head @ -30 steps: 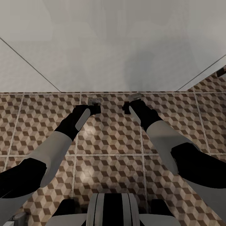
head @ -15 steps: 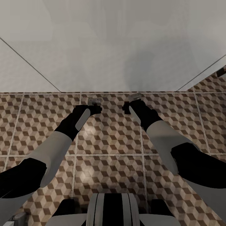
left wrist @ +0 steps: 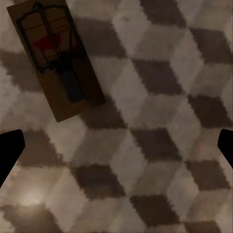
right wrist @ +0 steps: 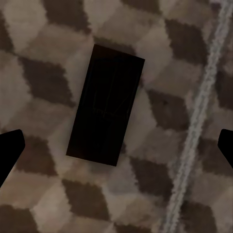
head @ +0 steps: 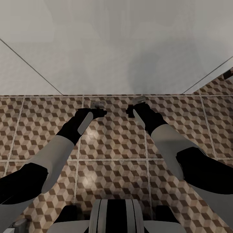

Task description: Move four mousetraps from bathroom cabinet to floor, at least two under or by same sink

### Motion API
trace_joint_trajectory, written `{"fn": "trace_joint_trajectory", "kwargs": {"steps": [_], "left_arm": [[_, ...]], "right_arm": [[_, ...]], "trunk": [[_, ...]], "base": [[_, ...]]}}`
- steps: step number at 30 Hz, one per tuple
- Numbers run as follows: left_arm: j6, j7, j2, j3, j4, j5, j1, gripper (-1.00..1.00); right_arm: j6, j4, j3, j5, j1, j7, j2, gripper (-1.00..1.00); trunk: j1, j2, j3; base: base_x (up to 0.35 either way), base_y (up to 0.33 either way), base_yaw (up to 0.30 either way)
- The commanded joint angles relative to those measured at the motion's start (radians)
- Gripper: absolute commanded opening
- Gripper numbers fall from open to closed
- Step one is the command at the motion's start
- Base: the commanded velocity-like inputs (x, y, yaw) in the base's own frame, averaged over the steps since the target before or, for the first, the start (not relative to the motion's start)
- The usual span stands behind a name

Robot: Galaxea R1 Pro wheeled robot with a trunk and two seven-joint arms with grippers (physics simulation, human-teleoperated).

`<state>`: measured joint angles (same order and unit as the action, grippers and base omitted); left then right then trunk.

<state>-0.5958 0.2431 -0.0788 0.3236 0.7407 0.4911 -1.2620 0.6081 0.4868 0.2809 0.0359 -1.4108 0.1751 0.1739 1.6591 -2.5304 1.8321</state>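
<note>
Two arms reach forward over the bathroom floor [head: 110, 145] in the head view. Left gripper [head: 97, 106] sits at roughly 10 o'clock from frame centre, right gripper [head: 137, 103] at 2 o'clock, both near the pale wall base; their spread cannot be judged here.

Left wrist view: one mousetrap [left wrist: 54, 58], brown wood with dark wire and red mark, lies flat on the tiles at 10 o'clock, apart from the fingertips [left wrist: 8, 153], which stand wide at the frame edges, holding nothing.

Right wrist view: one mousetrap [right wrist: 106, 104], dark in shadow, lies flat at centre between the wide-spread fingertips [right wrist: 9, 150], untouched; a grout line [right wrist: 196, 116] runs at 3 o'clock.
</note>
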Motion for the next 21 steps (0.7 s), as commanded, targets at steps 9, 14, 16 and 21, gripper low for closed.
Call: {"fn": "trace_joint_trajectory", "kwargs": {"steps": [9,14,16,21], "left_arm": [[-0.001,0.009,0.001,0.004,0.003,0.011,0.0,1.0],[-0.001,0.009,0.001,0.005,0.003,0.011,0.0,1.0],[-0.001,0.009,0.001,0.005,0.003,0.011,0.0,1.0],[0.0,0.008,0.001,0.005,0.003,0.011,0.0,1.0]], "right_arm": [[0.005,0.001,0.006,0.004,-0.001,0.006,-0.001,1.0],[0.005,0.001,0.006,0.004,-0.001,0.005,-0.001,1.0],[0.005,0.001,0.006,0.004,-0.001,0.005,-0.001,1.0],[0.005,0.001,0.006,0.004,-0.001,0.004,-0.001,1.0]], "trunk": [[0.0,0.0,0.001],[0.0,0.0,0.001],[0.0,0.0,0.001],[0.0,0.0,0.001]], "base": [[0.0,0.0,0.0],[0.0,0.0,0.0],[0.0,0.0,0.0],[0.0,0.0,0.0]]}}
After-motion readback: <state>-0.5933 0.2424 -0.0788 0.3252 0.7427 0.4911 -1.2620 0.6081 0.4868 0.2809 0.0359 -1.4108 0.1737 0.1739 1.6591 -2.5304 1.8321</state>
